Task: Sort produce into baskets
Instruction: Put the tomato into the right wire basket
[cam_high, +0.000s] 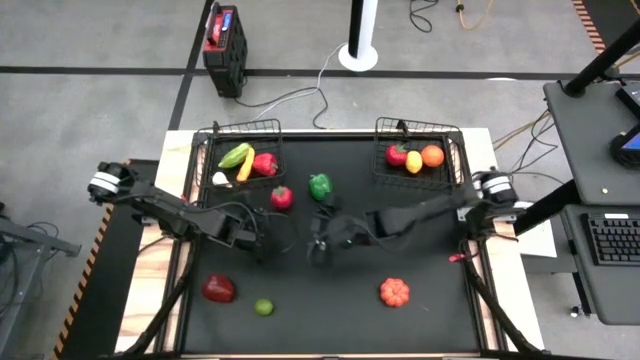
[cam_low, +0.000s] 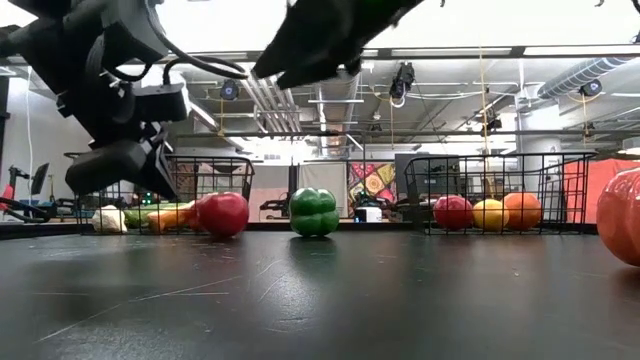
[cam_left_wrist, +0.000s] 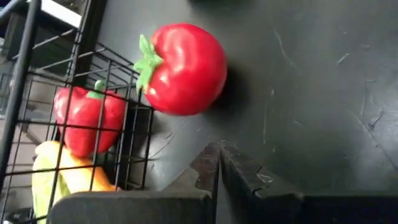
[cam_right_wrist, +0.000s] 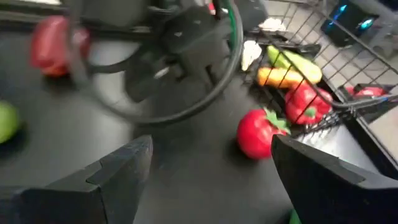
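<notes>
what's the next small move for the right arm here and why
Probably ease the open right gripper toward the glossy red toy tomato with green leaves, lying on the black mat just outside the left dark wire-mesh basket. Its fingers stand wide and empty, facing the tomato in the right wrist view. The shut left gripper sits close by, so move with care.

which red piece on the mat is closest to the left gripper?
The red tomato just outside the left basket. The left gripper, shut, points at it; the dark red one sits off near the front edge.
</notes>
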